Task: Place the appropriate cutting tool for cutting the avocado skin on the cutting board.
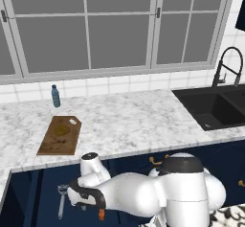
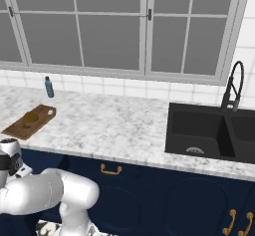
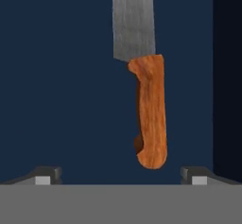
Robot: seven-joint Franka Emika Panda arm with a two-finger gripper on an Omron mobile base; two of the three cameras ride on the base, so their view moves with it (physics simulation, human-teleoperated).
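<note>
Gripper (image 3: 121,173): fingers spread apart, knife (image 3: 150,109) between them, untouched.
Avocado (image 1: 61,130): on cutting board (image 1: 52,147), counter's left end.

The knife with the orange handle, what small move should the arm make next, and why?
Probably ease the end effector forward until its open fingertips straddle the orange handle of the knife, then close. The handle lies ahead of the tips, ungrasped, and the cutting board on the counter holds no knife yet.

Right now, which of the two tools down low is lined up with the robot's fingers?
The small knife with a silver blade and bright orange handle: it lies just ahead of the open gripper. The all-silver long-handled utensil sits off to one side.
</note>
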